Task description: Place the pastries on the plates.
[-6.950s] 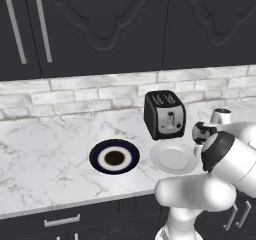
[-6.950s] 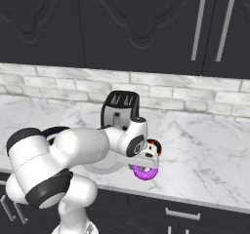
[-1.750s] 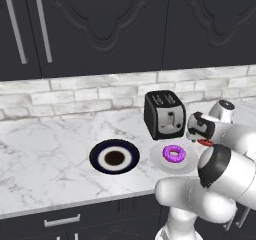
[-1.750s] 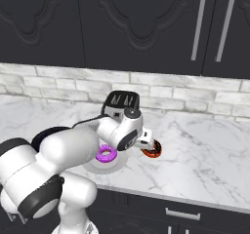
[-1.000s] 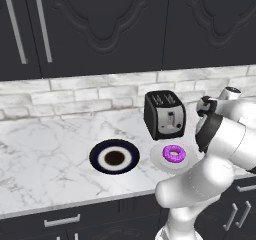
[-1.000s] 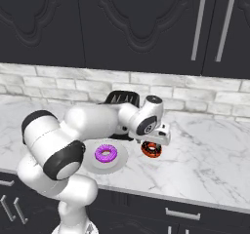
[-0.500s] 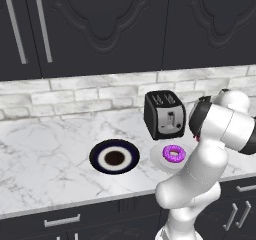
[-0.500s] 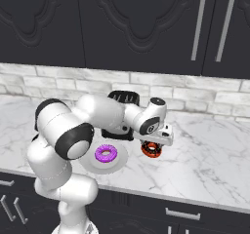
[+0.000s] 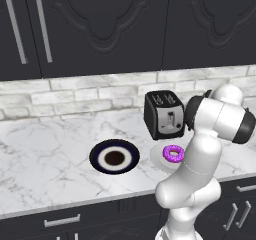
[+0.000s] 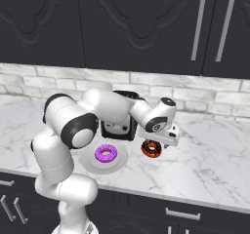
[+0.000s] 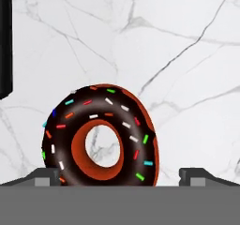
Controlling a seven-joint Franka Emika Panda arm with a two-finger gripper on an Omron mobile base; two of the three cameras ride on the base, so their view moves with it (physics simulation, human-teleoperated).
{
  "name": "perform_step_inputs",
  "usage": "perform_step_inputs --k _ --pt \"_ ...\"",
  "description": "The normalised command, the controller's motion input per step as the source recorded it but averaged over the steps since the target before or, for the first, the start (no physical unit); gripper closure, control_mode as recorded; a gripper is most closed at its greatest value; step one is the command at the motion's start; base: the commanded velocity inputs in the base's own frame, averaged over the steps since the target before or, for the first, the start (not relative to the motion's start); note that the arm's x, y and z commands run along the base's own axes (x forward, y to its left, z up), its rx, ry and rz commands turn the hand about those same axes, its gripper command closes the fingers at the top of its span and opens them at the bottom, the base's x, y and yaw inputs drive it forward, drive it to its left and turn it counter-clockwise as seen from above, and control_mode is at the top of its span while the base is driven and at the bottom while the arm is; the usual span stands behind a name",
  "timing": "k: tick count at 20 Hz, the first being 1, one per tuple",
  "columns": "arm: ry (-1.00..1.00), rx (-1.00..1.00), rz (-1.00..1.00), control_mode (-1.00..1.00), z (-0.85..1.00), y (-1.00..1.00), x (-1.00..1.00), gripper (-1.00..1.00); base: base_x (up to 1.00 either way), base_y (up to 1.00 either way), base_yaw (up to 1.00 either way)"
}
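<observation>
While sprinkled, the chocolate donut point(image 11: 101, 135) shows red-orange sides.

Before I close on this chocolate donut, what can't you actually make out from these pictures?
- Pincer fingertips: hand view, cut off by the bottom edge, so their height against the chocolate donut is unclear.
- Chocolate donut's upper part: right base view, hidden behind the hand.
- White plate: left base view, right side covered by the arm.
- Toaster: right base view, mostly behind the arm.
</observation>
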Motion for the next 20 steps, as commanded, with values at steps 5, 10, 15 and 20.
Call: perform_step_inputs --k 5,10,15,20 --pt "0.01 0.05 0.0 -1.0 -0.18 -0.16 0.0 -1.0 0.0 0.0 0.0" --pt "0.02 0.05 0.0 -1.0 -0.11 -0.02 0.0 -1.0 0.0 0.0 0.0" --pt "0.03 0.03 0.0 -1.0 -0.21 0.0 0.0 -1.0 0.0 0.0 0.0" --pt "0.01 0.01 0.0 -1.0 -0.25 0.0 0.03 -1.0 0.0 0.0 0.0"
